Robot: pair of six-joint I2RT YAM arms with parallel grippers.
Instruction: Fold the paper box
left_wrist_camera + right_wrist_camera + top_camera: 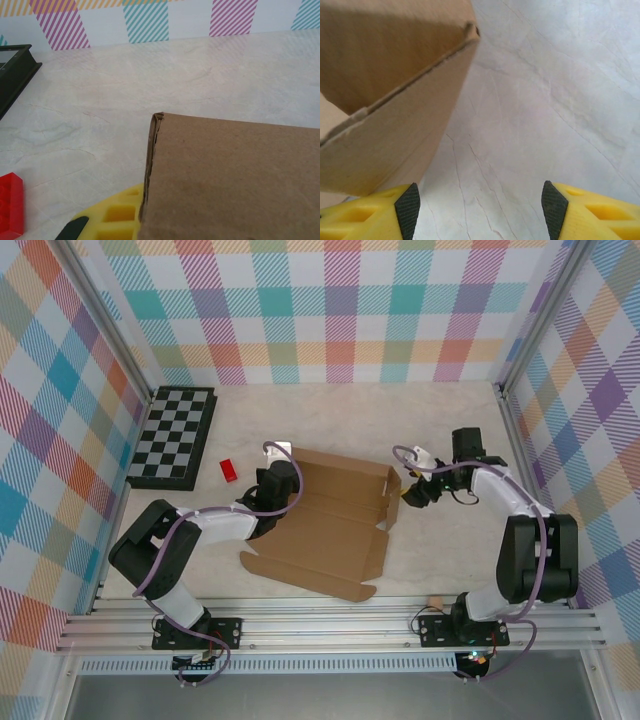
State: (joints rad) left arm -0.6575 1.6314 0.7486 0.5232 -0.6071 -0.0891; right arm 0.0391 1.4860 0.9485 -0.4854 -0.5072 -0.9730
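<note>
Jaws of the left gripper are pinched thin on the far-left upright wall of the paper box. In the left wrist view one yellow finger sits just left of the board's edge, and the other is hidden behind it. Jaws of the right gripper stand wide with nothing between them, just beside the box's right end wall and apart from it.

A tiny brown scrap lies by the right base. The box sits mid-surface between the arms. Its near panels lie flat and its far and right walls are raised, so I judge it part-formed.

Handling, my read:
- **Weight and stiffness:** light, thin board, stiff across a panel and weak along the scored creases.
- **Grip:** matte face, so the pads should hold.
- **Risk:** it could crumple or tear at the slots if squeezed hard or pulled askew.
- **Best hold:** a flap edge close to its crease, one arm pinning while the other folds.

Farther left are a red brick and then the chessboard. No brand, label or print is readable anywhere.
</note>
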